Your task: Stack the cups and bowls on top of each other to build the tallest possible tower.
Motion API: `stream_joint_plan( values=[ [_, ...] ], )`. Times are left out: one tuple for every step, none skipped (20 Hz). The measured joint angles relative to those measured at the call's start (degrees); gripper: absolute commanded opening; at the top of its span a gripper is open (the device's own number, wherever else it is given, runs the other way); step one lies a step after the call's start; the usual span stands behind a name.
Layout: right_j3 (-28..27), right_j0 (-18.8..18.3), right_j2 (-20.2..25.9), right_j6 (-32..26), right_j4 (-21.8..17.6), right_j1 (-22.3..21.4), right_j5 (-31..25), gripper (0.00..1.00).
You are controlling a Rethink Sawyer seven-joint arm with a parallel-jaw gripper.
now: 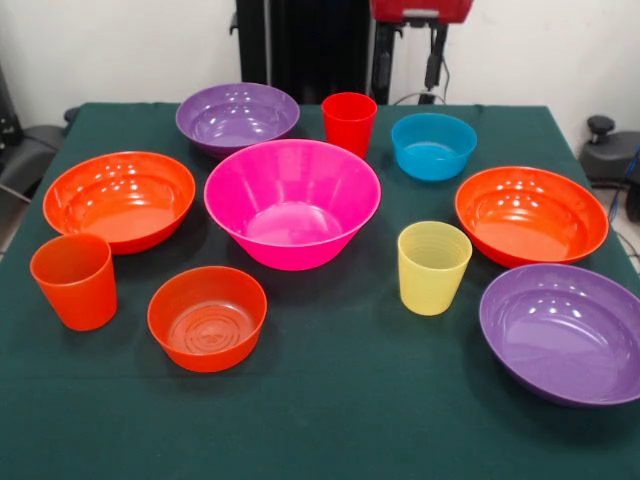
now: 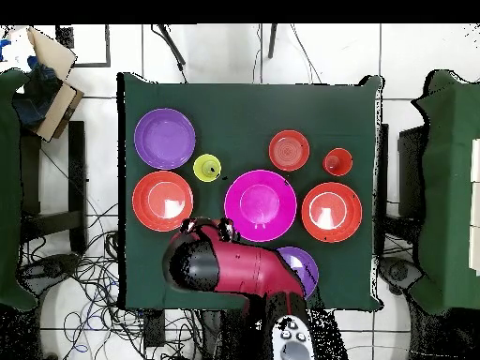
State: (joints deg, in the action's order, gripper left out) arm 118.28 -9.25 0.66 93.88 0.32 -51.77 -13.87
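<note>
Overhead view shows the arm (image 2: 234, 267) hanging low over the table's robot side, hiding the red cup and blue bowl from that camera. From the front, the pincer (image 1: 410, 45) shows clearly at the top edge, and its fingers are spread open; it holds nothing that I can see.

Right below it stand the red cup (image 1: 349, 122) and blue bowl (image 1: 433, 146). The pink bowl (image 1: 292, 205) sits mid-table. Ringing it are the far purple bowl (image 1: 237, 117), left orange bowl (image 1: 119, 200), right orange bowl (image 1: 531, 215), yellow cup (image 1: 433, 267), small orange bowl (image 1: 207, 318), orange cup (image 1: 74, 280) and near purple bowl (image 1: 565, 332). All are upright, each apart on the green cloth (image 1: 330, 420). No tower yet: nothing is stacked.

Trouble ahead, as I judge it:
- The red cup stands just beside the pink rim, so a descent there could knock either one.
- These bowls are glossy, so a rim grip may slip.
- A cup set off-centre on a curved bowl floor could tip and topple whatever rides above.

Brands, labels, writing: none that I can read.
</note>
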Motion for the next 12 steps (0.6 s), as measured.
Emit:
stream_joint_plan(
  values=[
    [-0.98,-0.05,0.06,0.00,0.00,1.15,0.27,1.00],
    [-1.42,-0.09,0.12,0.00,0.01,1.73,0.51,1.00],
    [-2.09,-0.20,0.24,0.00,-0.01,2.72,1.05,1.00],
    [-2.74,-0.29,0.36,0.00,0.00,3.72,1.67,1.00],
    [-3.30,-0.37,0.47,0.00,0.01,4.68,2.29,1.00],
    [-3.79,-0.43,0.54,0.00,0.00,5.58,2.84,1.00],
    [-4.37,-0.44,0.60,0.00,0.01,6.70,3.50,1.00],
    [-4.63,-0.45,0.63,0.00,0.00,7.21,3.71,1.00],
    [-4.83,-0.46,0.64,0.00,0.01,7.64,3.82,1.00],
    [-5.01,-0.46,0.65,0.00,0.00,8.06,3.82,1.00],
    [-5.13,-0.46,0.68,0.00,0.01,8.34,3.83,1.00],
    [-5.22,-0.47,0.71,0.00,0.01,8.57,3.83,1.00]
  ],
)
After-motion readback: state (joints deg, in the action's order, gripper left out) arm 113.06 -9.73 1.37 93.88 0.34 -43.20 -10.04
